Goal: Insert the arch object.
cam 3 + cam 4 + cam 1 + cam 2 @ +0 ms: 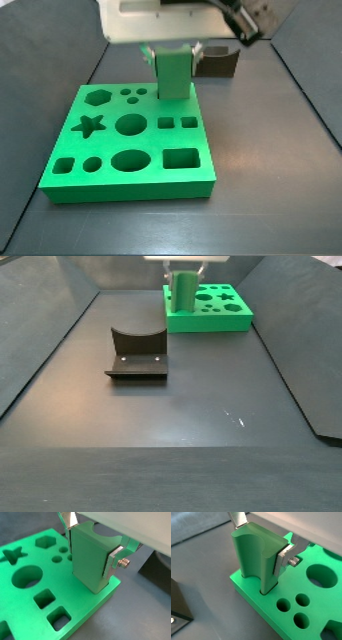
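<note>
The arch object (90, 559) is a tall green block with a semicircular notch in its upper end. It also shows in the other wrist view (251, 562) and in both side views (173, 75) (183, 284). My gripper (92, 542) is shut on it, one silver finger (286, 557) on each side. The block stands upright. Its lower end sits in a slot at a corner of the green board (80, 607), which also shows in a side view (107, 142). No dark olive-brown block shows.
The board has star, hexagon, round and square holes. The dark fixture (134, 356) stands on the grey floor apart from the board and also shows behind the board (221, 62) and in a wrist view (176, 609). Dark walls bound the floor.
</note>
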